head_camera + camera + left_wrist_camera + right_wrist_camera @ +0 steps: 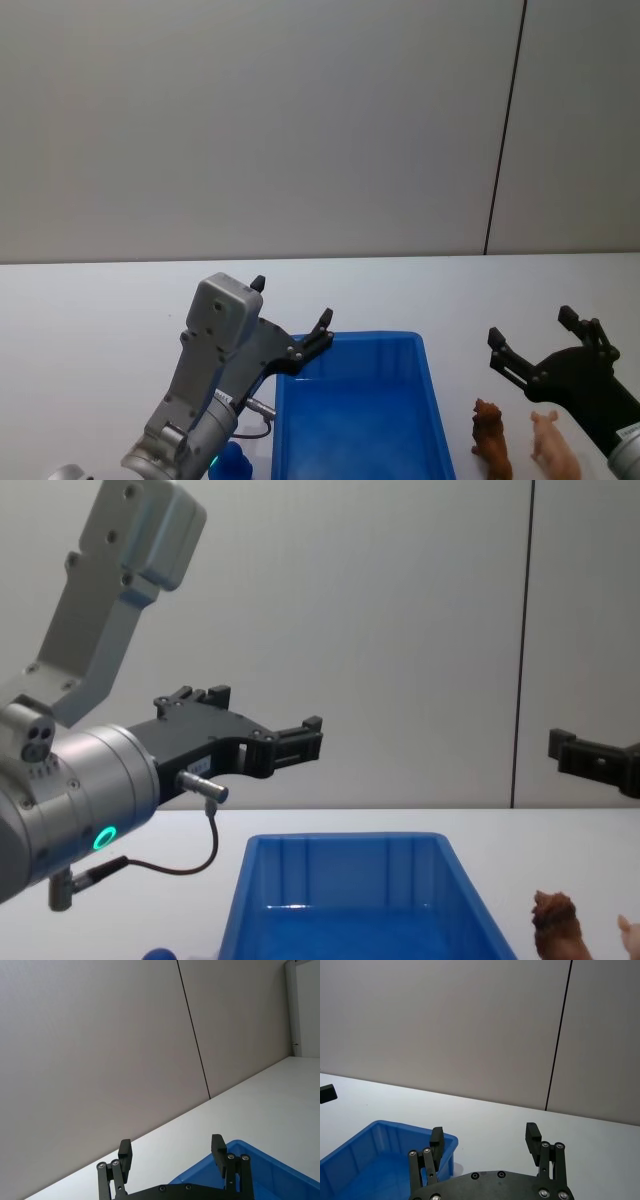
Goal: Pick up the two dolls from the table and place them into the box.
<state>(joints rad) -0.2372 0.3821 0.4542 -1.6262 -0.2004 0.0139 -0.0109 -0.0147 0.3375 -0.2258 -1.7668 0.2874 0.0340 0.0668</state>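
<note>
The left hand (290, 302) hangs in the air above the box's (350, 420) far left corner. Its two black fingers (125, 1155) are spread wide with nothing between them, and they point away from the robot. In the chest view it sits well clear of the box rim, on a grey arm coming up from the left. The right hand (532, 328) hovers to the right of the box, just beyond the animal figures. Its fingers (532, 1139) are likewise wide apart and empty, and they point the same way.

The box is a glossy bright blue bin resting on the table (100, 310). Its long axis runs from the robot toward the wall, and nothing shows on the part of its floor that is in view.

The brown doll (492, 437) stands on the table just right of the box. Its shaggy body lies roughly parallel with the box's long side, with what looks like its head at the far end. A pale pink doll (555, 448) sits just beyond it on the side away from the box, turned the same way, with a gap between the two. The blue doll (232, 464) lies by the box's near left corner, partly hidden under the left arm, so which way it points cannot be told.

The table is plain, flat and white. Behind the box rises a bare grey wall (250, 120), with one thin dark vertical seam (505, 130) to the box's right.
</note>
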